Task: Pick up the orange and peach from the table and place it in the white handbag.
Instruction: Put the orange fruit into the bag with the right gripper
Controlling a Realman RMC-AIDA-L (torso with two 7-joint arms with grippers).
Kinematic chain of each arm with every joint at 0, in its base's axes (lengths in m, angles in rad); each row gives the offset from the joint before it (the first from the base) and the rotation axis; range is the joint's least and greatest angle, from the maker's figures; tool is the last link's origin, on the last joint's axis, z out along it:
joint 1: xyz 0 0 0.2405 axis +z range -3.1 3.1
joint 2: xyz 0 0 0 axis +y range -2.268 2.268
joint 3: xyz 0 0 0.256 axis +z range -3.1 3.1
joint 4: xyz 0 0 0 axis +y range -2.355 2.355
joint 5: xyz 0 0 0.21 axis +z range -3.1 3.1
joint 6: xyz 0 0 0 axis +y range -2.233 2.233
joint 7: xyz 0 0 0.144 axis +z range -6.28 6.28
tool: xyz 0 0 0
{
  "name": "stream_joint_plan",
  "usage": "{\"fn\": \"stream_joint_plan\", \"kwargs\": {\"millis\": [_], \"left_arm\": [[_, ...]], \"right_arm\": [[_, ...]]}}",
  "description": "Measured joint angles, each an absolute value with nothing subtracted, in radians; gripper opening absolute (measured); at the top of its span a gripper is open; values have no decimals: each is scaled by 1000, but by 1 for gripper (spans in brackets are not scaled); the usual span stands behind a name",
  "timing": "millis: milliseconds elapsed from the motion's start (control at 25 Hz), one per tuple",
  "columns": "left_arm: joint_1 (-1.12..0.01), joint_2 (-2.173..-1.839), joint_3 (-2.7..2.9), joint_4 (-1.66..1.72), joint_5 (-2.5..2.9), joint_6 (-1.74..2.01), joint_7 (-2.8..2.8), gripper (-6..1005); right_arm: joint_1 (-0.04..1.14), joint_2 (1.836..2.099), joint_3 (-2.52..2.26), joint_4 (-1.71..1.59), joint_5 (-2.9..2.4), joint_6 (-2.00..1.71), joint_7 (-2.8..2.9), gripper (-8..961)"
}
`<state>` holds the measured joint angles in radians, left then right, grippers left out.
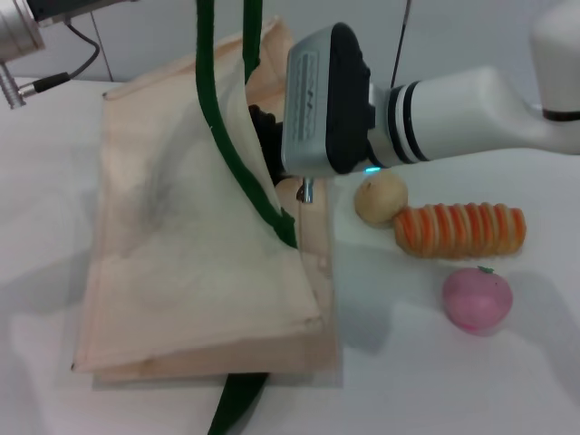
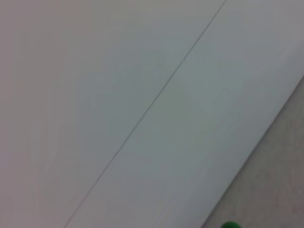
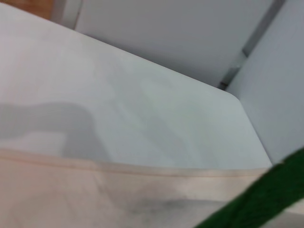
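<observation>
The right gripper, at the end of a white arm with a grey and black wrist housing, reaches into the mouth of the large flat cream fabric handbag. Its fingers are hidden behind the bag's raised edge and the housing, so whether they are open or closed, or hold anything, cannot be told.

Nearest the viewer, on the arm's side of the gripper, the pink round toy peach with a tiny green stem sits alone on the white table, well apart from the bag. Beyond it lies an orange-and-cream striped long roll, and just beside that, closer to the gripper, a pale beige ball.

A dark green strap handle rises out of the top of the head view, holding the bag's mouth open. What is inside the bag cannot be seen. The bright orange fruit shows in no view.

The right wrist view alone shows the bag's cream edge close up, with table and wall beyond. The left wrist view shows only pale flat surfaces and a bit of green at the bottom edge; the left gripper itself is out of sight.
</observation>
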<state>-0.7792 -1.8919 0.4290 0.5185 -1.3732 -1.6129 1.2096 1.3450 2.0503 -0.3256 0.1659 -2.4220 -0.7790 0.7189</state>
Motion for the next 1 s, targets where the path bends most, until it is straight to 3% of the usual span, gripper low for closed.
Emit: {"fn": "stream_joint_plan", "kwargs": {"millis": [280, 520, 600, 1000], "left_arm": [[-772, -1891, 428, 518, -1375, -1608, 1209, 118], [-764, -1890, 420, 518, -1374, -1608, 1211, 119], [-754, -1888, 419, 518, -1375, -1608, 1211, 119], [-718, -1872, 406, 519, -1384, -1603, 1212, 119]], "right_arm": [[1335, 2050, -287, 225, -2423, -782, 554, 57], [1324, 2045, -258, 243, -2424, -781, 544, 143], [1322, 2042, -258, 247, -2424, -786, 548, 361], [1237, 2028, -256, 109, -2421, -1057, 616, 794]]}}
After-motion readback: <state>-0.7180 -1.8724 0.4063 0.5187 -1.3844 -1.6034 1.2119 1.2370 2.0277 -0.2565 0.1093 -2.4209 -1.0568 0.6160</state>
